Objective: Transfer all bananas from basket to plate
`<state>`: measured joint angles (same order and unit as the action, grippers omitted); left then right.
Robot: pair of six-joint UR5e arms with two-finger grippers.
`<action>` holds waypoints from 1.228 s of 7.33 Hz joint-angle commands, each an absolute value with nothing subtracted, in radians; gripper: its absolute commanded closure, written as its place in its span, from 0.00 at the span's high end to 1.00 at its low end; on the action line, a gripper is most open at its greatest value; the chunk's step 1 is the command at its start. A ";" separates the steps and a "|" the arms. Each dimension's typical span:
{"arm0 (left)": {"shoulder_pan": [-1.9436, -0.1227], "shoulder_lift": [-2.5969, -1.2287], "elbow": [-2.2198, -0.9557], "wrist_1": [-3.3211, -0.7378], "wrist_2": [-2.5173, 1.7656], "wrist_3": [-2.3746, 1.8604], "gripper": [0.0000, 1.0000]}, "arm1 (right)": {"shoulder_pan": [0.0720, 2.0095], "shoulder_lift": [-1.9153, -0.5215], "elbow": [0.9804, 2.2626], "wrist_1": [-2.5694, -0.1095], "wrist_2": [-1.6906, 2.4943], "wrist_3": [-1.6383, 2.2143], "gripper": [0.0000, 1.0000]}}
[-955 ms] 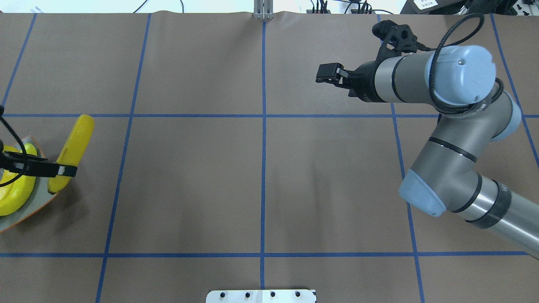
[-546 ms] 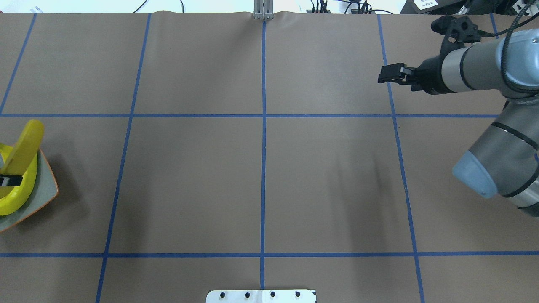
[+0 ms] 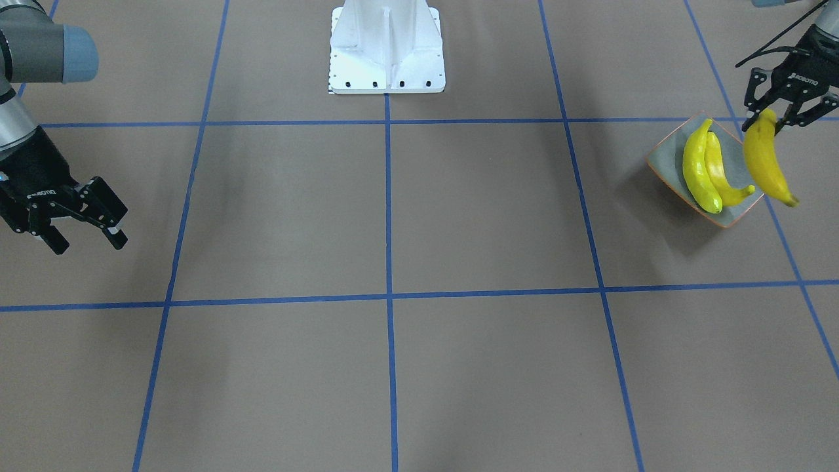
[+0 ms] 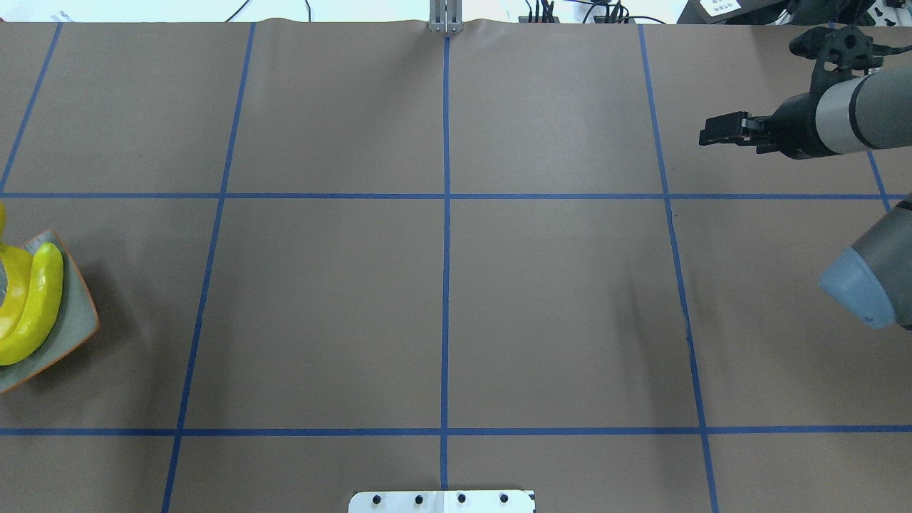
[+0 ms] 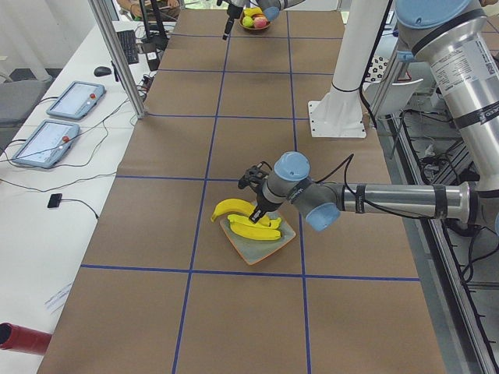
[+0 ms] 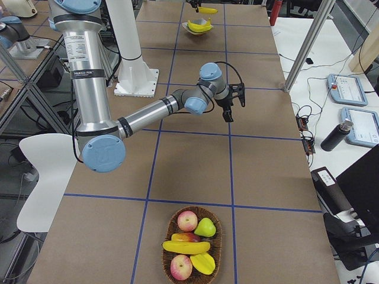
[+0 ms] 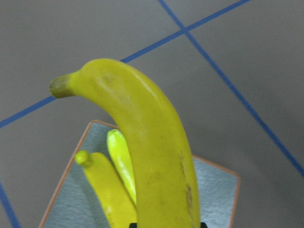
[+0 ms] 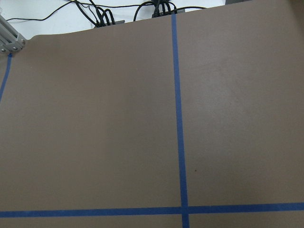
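Note:
My left gripper is shut on the upper end of a deep yellow banana, which hangs just above the far side of the plate. Two bananas lie on the plate: a greener one and a deeper yellow one. The left wrist view shows the held banana over the plate. At the other end of the table, the basket holds a banana among other fruit. My right gripper is open and empty, above bare table.
The basket also holds two apples and a pear. The white robot base stands at mid-table. Blue tape lines cross the brown table cover. Tablets and cables lie on a side table.
My left gripper has carried the banana leftwards out of the overhead view, over the plate. My right arm has swung to the right, away from the table's middle.

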<state>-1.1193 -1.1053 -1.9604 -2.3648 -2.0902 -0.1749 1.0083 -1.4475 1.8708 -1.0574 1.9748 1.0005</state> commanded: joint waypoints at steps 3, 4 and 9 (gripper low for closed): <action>-1.073 -1.068 -1.957 -2.186 -1.904 -0.060 0.00 | 1.240 -1.569 1.856 -1.068 2.219 0.650 1.00; -1.040 -1.066 -1.956 -2.183 -1.902 -0.060 0.00 | 1.277 -1.594 1.850 -1.068 2.256 0.611 1.00; -0.936 -1.075 -1.945 -2.186 -1.901 -0.069 0.89 | 1.321 -1.638 1.848 -1.065 2.272 0.548 1.00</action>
